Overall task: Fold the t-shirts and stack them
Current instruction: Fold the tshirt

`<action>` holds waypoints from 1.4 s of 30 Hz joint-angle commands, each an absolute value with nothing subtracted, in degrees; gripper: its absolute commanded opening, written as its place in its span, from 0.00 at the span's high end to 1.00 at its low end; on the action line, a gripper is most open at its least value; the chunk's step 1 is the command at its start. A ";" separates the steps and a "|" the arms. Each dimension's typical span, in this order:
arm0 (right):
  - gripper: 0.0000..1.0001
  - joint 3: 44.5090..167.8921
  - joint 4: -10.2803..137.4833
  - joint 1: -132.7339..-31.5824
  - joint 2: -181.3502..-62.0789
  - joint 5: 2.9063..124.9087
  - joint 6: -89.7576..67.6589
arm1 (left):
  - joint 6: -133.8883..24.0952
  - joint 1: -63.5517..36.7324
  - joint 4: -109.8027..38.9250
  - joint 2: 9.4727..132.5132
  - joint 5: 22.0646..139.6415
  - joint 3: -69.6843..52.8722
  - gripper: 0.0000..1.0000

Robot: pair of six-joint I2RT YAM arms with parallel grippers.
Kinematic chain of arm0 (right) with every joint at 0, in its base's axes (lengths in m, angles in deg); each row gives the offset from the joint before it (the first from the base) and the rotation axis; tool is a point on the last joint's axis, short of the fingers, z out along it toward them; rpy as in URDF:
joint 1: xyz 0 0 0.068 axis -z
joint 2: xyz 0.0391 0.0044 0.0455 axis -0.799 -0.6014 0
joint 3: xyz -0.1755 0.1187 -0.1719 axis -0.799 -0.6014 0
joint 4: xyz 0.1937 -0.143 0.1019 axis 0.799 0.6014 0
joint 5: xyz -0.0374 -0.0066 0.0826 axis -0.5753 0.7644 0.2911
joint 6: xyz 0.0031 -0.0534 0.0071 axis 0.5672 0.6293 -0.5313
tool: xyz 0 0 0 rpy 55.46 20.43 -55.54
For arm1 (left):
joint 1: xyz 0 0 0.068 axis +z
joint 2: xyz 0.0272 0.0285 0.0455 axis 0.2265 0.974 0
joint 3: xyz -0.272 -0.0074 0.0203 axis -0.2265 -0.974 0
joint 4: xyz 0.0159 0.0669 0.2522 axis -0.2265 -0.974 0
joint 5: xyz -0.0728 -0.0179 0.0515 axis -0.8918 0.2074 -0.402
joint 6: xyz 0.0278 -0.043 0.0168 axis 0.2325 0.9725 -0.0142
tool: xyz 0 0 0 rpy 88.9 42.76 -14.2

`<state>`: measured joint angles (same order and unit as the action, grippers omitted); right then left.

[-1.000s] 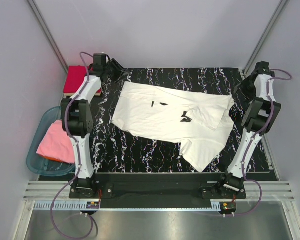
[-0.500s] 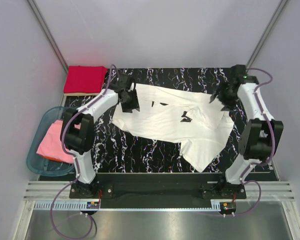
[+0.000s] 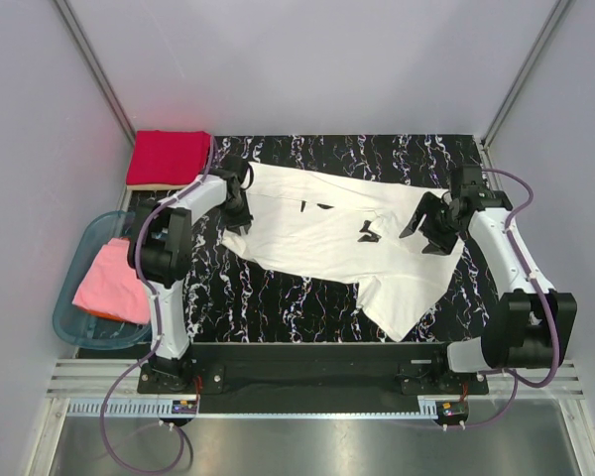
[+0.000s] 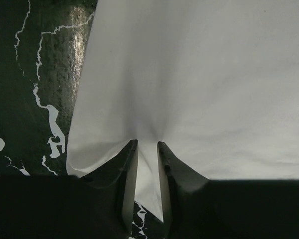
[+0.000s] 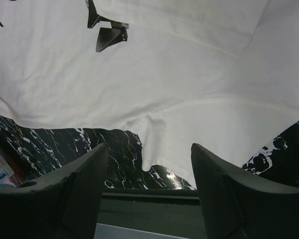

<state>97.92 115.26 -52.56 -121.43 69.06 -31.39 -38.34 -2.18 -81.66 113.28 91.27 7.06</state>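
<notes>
A white t-shirt [image 3: 327, 233] with small black marks lies spread and rumpled on the black marbled table [image 3: 278, 297]. Its lower right part reaches toward the front edge. My left gripper [image 3: 240, 203] is at the shirt's left edge. In the left wrist view [image 4: 147, 144] its fingers are nearly closed, with the white cloth [image 4: 214, 74] below them, not yet pinched. My right gripper [image 3: 426, 223] hovers above the shirt's right side. In the right wrist view [image 5: 149, 147] it is wide open and empty over the cloth [image 5: 164, 74].
A folded red shirt [image 3: 169, 157] lies at the back left corner. A teal basket [image 3: 67, 317] left of the table holds a pink shirt [image 3: 109, 283]. Grey walls enclose the table on three sides.
Both arms have swung in from the back corners. My left gripper came down onto the shirt's left edge but has not yet closed on it. My right gripper moved forward over the shirt's right side.
</notes>
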 commanded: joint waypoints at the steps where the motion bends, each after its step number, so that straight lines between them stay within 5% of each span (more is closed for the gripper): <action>1: 0.27 97.36 113.28 -52.68 -120.09 71.56 -31.13 | -39.94 -2.38 -80.61 111.70 90.43 6.10 0.75; 11: 0.26 98.68 112.23 -52.77 -122.46 72.44 -30.60 | -37.30 4.55 -83.76 95.28 93.84 -12.96 0.78; 18: 0.26 97.37 111.70 -52.77 -124.04 73.05 -30.69 | -34.84 6.76 -82.37 79.09 96.68 -19.84 0.59; 28: 0.24 91.04 111.70 -52.15 -123.26 74.19 -35.00 | -27.64 7.29 -76.31 92.52 81.48 -17.82 0.56; 35: 0.23 87.96 111.87 -49.96 -120.35 75.69 -34.91 | -26.40 7.46 -75.07 91.21 84.63 -18.52 0.49; 42: 0.26 86.29 112.22 -48.11 -119.73 76.22 -38.33 | -25.08 8.87 -74.28 94.82 83.40 -18.88 0.56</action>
